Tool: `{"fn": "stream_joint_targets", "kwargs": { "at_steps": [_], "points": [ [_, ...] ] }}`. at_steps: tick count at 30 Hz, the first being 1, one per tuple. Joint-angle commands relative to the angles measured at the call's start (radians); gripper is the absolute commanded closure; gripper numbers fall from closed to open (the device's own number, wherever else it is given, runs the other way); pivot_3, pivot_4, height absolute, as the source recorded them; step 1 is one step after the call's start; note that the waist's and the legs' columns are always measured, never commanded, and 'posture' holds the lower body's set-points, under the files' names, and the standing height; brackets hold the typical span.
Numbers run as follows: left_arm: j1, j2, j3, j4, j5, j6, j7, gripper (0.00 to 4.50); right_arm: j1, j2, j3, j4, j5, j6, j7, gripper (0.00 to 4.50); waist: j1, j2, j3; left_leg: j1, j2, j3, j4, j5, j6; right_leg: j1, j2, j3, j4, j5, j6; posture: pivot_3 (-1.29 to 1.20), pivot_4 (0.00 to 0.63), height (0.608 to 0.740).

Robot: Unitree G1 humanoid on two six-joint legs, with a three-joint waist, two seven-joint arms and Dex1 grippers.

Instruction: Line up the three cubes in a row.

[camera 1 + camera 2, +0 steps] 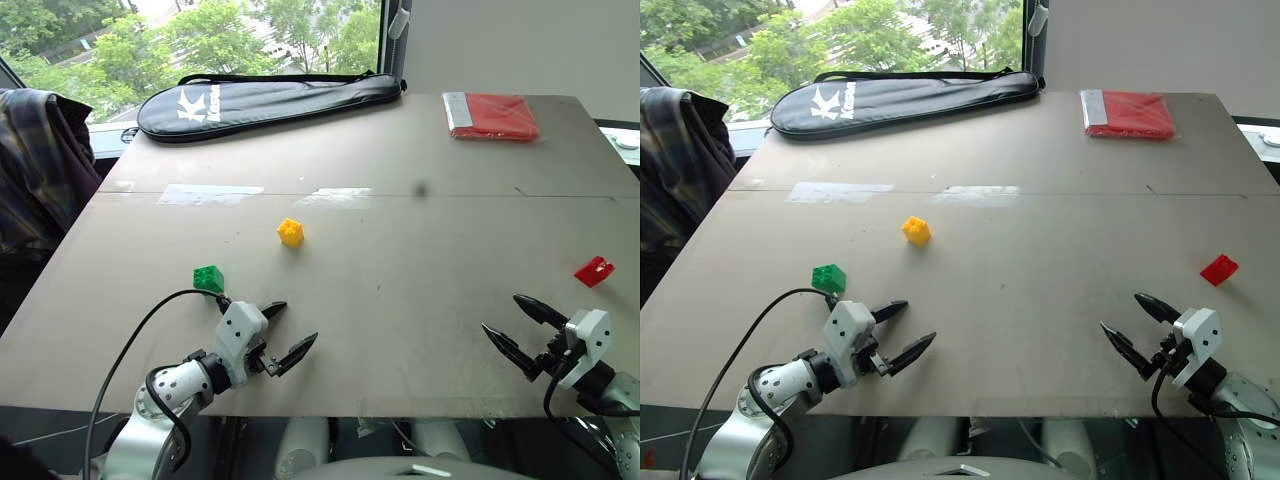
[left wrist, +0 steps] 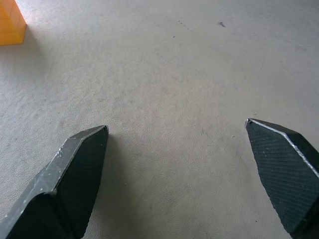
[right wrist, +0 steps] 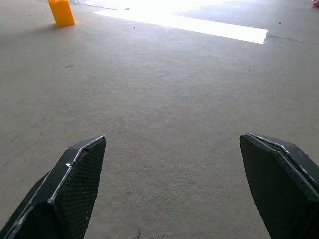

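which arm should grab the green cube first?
Left, probably. The left gripper is open and empty right beside the green cube; the right gripper sits across the table, nearer the red cube.

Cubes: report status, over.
Left tool and right tool open, empty. Green cube, yellow cube, red cube scattered, not in a row. Nothing between them.

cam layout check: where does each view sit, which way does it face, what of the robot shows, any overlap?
Left eye, right eye: head, facing forward and down over the table; both arms, left gripper and right gripper open.
Left wrist: along its own open fingers, low over the table.
Right wrist: along its own open fingers, low over the table.
Shared: yellow cube is in all four; green cube and red cube in both eyes.
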Motion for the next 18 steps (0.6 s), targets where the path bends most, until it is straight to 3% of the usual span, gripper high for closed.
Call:
{"fn": "stream_joint_targets", "kwargs": {
  "at_steps": [1,18],
  "points": [
    [0.045,0.015,0.026,-0.037,-0.015,0.016,-0.002,0.0,-0.008,-0.019,-0.021,-0.01,0.015,0.003,0.023,0.09,-0.001,0.0,0.0,0.0,0.0,0.0,0.0,0.0,0.0,0.0,0.0,0.0,0.0,0.0,0.0,0.0,0.15,0.708],
    [0.086,-0.005,0.044,-0.09,-0.037,0.017,0.008,0.0,-0.006,-0.037,-0.027,0.037,0.002,-0.007,0.067,0.09,-0.001,-0.003,0.003,0.0,0.0,0.0,0.0,0.0,0.0,0.0,0.0,0.0,0.0,0.0,0.0,0.0,0.15,0.708]
  ]
}}
